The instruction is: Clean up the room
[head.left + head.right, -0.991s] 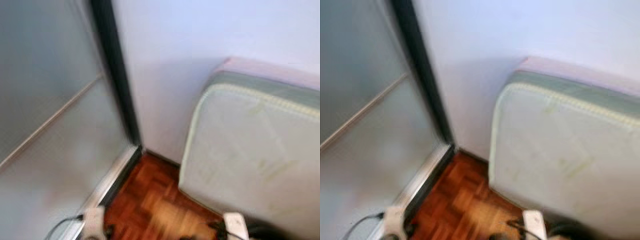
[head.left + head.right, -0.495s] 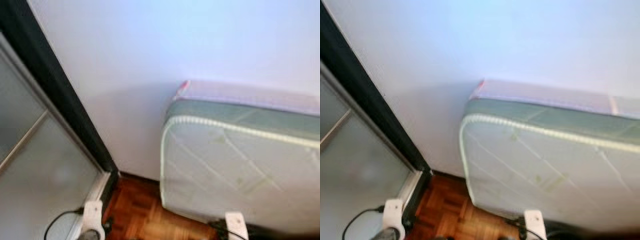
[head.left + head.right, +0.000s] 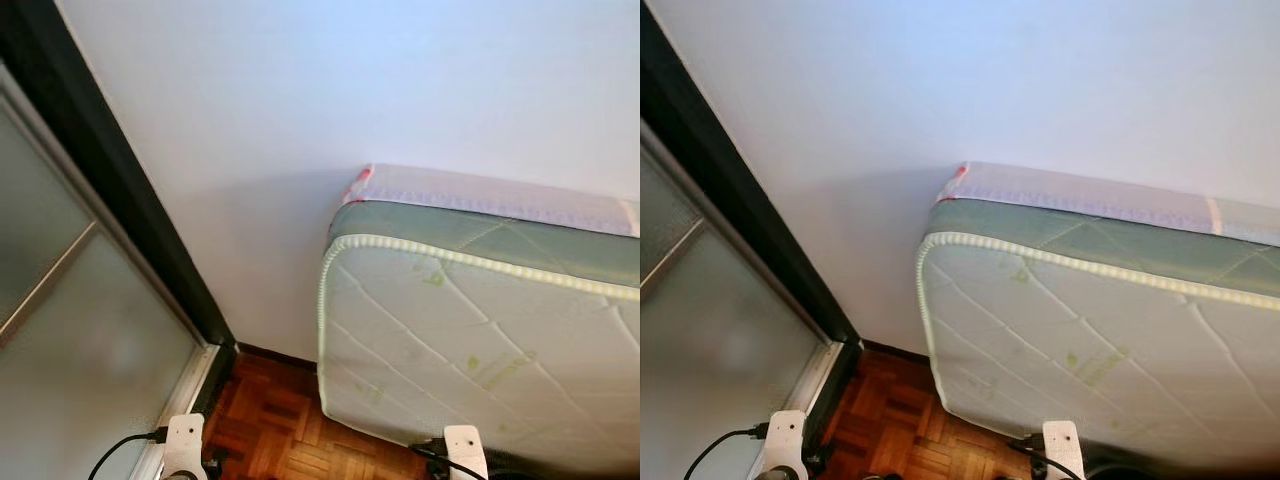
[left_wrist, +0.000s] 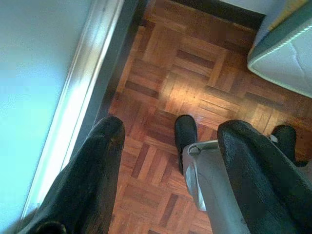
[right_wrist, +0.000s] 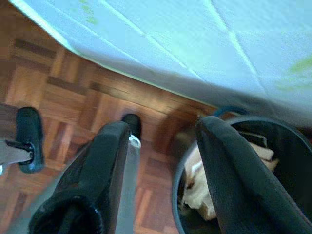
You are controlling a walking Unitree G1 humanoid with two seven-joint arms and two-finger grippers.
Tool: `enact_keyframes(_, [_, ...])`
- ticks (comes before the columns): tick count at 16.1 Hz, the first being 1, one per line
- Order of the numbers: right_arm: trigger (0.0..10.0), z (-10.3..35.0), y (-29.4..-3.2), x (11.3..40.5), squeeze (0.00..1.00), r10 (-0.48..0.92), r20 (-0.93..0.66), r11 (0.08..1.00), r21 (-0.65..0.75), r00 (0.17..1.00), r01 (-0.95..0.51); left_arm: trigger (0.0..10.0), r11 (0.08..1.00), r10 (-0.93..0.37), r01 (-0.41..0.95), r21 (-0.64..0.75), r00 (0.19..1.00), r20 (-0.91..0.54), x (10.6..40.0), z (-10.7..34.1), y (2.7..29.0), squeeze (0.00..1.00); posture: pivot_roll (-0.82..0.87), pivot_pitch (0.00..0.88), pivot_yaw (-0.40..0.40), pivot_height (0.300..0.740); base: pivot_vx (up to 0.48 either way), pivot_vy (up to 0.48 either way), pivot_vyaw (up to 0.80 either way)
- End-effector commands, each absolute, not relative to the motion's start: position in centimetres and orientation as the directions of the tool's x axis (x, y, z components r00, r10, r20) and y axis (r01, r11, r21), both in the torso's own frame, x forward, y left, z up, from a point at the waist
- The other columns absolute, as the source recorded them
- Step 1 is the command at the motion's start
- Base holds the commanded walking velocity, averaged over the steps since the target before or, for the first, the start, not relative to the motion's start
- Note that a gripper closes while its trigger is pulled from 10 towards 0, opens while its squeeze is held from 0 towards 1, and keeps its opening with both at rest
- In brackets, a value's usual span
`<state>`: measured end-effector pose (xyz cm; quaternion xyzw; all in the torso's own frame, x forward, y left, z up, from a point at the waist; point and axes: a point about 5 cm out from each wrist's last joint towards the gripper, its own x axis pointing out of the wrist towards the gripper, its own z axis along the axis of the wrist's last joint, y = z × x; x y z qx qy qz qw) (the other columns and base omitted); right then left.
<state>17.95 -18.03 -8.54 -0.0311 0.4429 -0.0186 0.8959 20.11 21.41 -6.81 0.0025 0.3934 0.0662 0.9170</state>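
Facing wall corner, mattress (image 3: 470,340) edge rt, door frame (image 3: 110,190) lt, parquet strip (image 4: 195,87) between, both end effectors wide.

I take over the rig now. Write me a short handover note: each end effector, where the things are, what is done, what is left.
Left end effector: open, empty, hanging over the parquet floor beside the sliding door track.
Right end effector: open, empty, above a dark bin holding pale scraps.
Mattress stands on edge against the white wall.
Done: cannot tell from here.
Left: find stray items; nothing is held.
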Motion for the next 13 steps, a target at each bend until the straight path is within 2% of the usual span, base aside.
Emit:
enact_keyframes(1, [10.0,-8.87,-18.24,17.23,0.00,-0.066,-0.808,0.997,-0.075,0.585,0.009,10.0,0.990,0.132,-0.122,0.068,0.653,-0.746,19.18,-7.28,21.80,0.00,0.05,0.194,0.016,0.740,0.000,0.000,0.00])
enact_keyframes(13, [10.0,-8.86,-18.22,17.26,0.00,-0.064,-0.807,0.997,-0.076,0.587,0.003,10.0,0.990,0.131,-0.122,0.068,0.650,-0.749,19.16,-7.30,21.80,0.00,0.05,0.192,0.017,0.740,0.000,0.000,0.00])
